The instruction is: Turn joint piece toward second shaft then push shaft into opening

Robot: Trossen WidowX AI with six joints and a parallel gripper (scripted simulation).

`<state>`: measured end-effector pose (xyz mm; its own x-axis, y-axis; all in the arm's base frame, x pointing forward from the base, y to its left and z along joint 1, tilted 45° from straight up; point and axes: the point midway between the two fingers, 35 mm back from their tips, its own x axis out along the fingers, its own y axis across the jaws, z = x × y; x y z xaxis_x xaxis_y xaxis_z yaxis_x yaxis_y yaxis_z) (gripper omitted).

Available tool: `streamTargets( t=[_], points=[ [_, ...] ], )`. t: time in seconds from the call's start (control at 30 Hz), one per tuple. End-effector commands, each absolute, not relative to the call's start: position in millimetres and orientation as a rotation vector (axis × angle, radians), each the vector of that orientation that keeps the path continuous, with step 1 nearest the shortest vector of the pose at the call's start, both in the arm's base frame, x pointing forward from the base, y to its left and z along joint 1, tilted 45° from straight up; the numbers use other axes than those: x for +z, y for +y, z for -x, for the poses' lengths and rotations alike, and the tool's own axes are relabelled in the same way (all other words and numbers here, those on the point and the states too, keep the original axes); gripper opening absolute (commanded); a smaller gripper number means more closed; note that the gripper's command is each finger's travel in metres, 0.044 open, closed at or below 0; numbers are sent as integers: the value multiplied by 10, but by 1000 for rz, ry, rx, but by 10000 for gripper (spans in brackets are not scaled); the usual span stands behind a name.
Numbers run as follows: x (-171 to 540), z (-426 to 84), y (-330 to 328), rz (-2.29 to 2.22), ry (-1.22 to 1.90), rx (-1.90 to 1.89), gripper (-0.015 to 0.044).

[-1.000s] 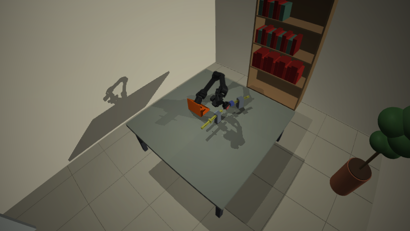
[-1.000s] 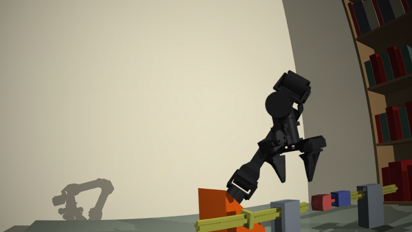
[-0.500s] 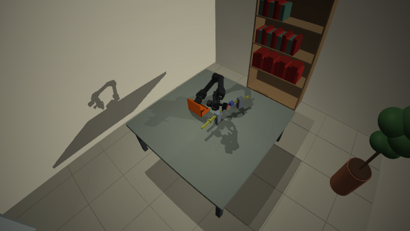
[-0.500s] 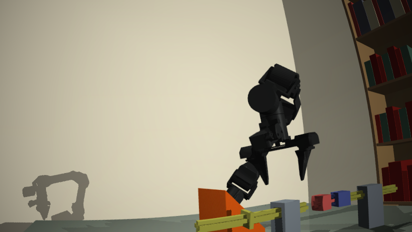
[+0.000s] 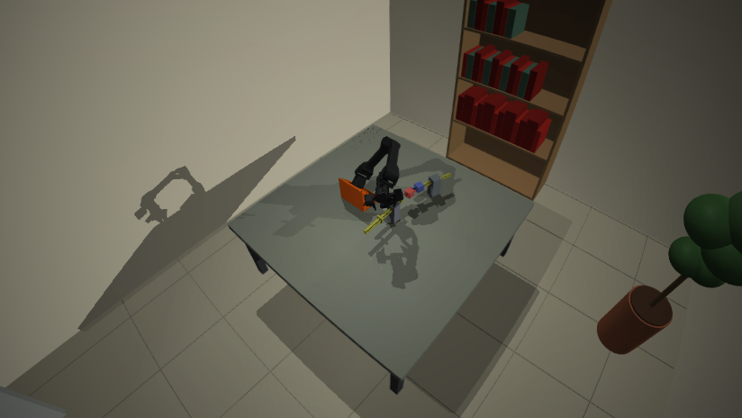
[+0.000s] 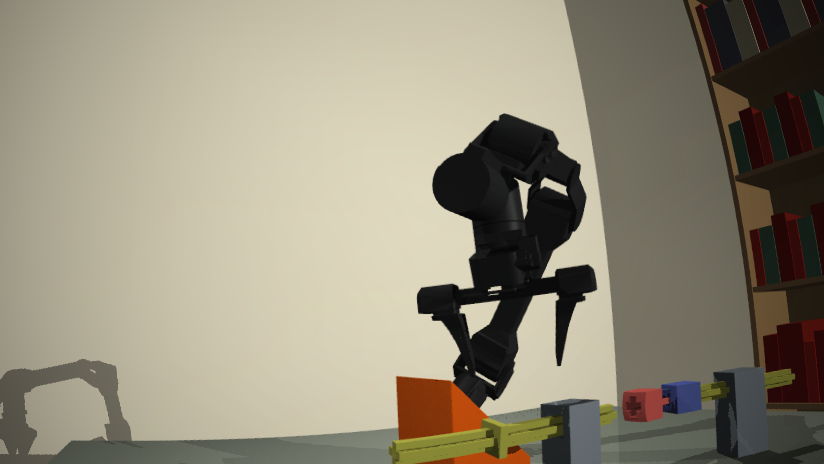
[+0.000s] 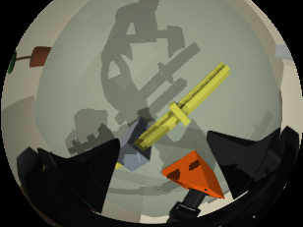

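The red joint piece (image 5: 409, 192) (image 6: 642, 405) hangs on a blue hinge part (image 5: 419, 186) (image 6: 683, 396) at the end of the first yellow shaft (image 5: 446, 177) (image 6: 779, 378), held in a grey block (image 6: 742, 415). Its cross-shaped opening faces roughly toward the second shaft; exact alignment is unclear. The second yellow shaft (image 5: 369, 228) (image 6: 449, 445) (image 7: 206, 86), with a square collar (image 6: 498, 438) (image 7: 179, 114), passes through its grey block (image 6: 582, 429) (image 7: 133, 158). Its tip stands short of the red piece, with a gap. My gripper (image 6: 515, 367) (image 7: 163, 141) is open and empty above the second shaft. The joint is outside the wrist view.
An orange wedge-shaped base (image 5: 353, 195) (image 6: 423, 412) (image 7: 197, 172) stands beside the second shaft, at the foot of the arm. All of it stands on a grey-green table (image 5: 332, 269). A bookshelf (image 5: 498, 166) and a potted plant (image 5: 620, 327) stand beyond the table.
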<state>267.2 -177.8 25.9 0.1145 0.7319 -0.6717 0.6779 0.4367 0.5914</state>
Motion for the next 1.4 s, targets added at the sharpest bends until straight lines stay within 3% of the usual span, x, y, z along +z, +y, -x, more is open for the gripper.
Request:
streamTargets(
  t=[0.0,0.63,1.37],
  points=[
    [112,-2639,-1912,-1172,1576,128,440],
    [-485,-2483,-2452,-669,1416,501,440],
    [-687,-2540,-2282,-1133,1631,65,440]
  ],
)
